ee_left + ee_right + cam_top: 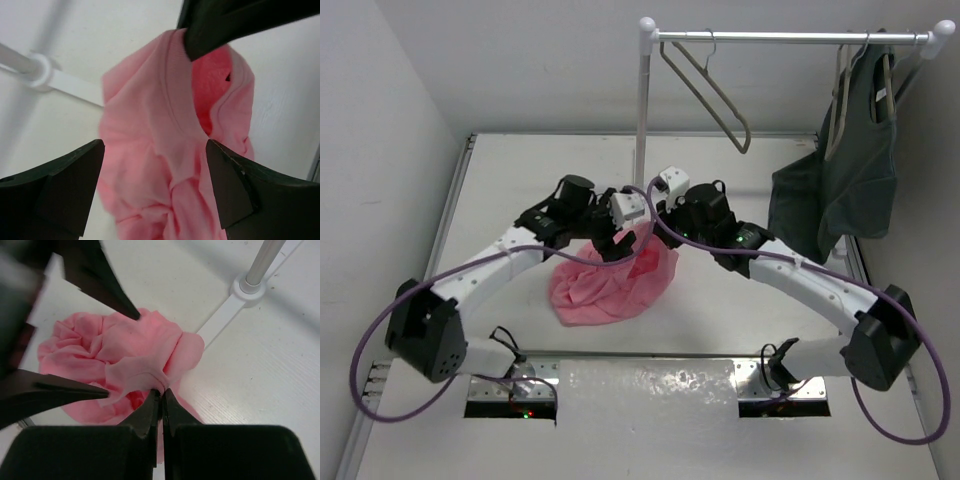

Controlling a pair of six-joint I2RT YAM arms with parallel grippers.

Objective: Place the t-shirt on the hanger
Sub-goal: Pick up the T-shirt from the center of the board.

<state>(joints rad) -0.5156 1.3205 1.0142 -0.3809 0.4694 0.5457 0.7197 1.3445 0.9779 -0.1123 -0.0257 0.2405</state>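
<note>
A white bench (500, 180) is seen from above, with both arms bolted at its near edge and reaching inward toward its middle. A garment rack (641, 110) is stood near the far edge, its upright post rising about midway along that edge and its silver rail running toward the far right corner. A dark grey-green garment (845, 170) is hung at the right end of the rail, on a pale hanger of its own. The t-shirt (610, 285) is found near the middle of the bench as a crumpled salmon-pink heap, most of it resting on the surface while its far part is drawn up into a peak between the two wrists. The hanger (715, 95) is hung by its wire hook from the rail just beside the post, tilted, and is kept well apart from the t-shirt. The right end effector (161, 395) is seen pressed together on a fold of the t-shirt at the ribbed collar, the fabric being pinched between its fingertips and draped down from them. The left end effector (155, 147) is held with its fingers spread wide, one on either side of the hanging fabric just beneath that pinch, and no cloth is gripped by it.
</note>
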